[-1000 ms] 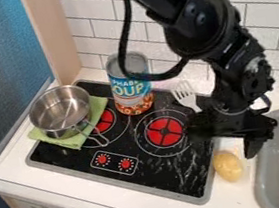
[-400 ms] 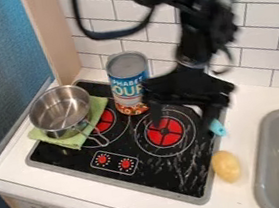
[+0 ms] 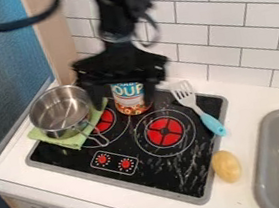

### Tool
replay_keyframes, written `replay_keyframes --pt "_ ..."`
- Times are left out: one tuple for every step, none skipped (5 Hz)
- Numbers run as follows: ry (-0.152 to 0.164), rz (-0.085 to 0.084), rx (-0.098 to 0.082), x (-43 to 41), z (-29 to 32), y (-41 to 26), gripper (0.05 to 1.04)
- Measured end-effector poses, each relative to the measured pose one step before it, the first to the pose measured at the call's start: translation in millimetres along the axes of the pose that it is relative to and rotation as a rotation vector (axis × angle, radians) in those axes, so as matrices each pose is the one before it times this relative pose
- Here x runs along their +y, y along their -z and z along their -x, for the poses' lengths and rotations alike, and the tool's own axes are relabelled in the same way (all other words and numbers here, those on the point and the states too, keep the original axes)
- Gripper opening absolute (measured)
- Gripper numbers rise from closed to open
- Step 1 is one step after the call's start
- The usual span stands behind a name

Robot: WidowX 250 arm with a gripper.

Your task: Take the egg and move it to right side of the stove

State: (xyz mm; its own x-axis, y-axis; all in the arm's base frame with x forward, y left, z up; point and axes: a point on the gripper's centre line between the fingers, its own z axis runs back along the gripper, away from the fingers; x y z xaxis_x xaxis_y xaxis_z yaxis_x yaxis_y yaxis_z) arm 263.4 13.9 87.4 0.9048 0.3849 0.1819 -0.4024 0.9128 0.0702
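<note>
My gripper (image 3: 127,104), upper left, is hanging spread wide, apparently empty; egg (image 3: 226,166), lower right, is looking light, firm, maybe slippery; I'm favoring its narrow middle.

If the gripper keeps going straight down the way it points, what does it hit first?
Probably the soup can, seen between the spread fingers of the gripper. Depth is unclear: the can might stand slightly behind that line.

White counter (image 3: 245,100) under black stove (image 3: 175,175) and egg (image 3: 226,166)
</note>
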Motion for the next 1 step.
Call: replay_keyframes --pt "0.0296 0.0259 -0.0049 22.51 -6.4 -1.79 0.999"
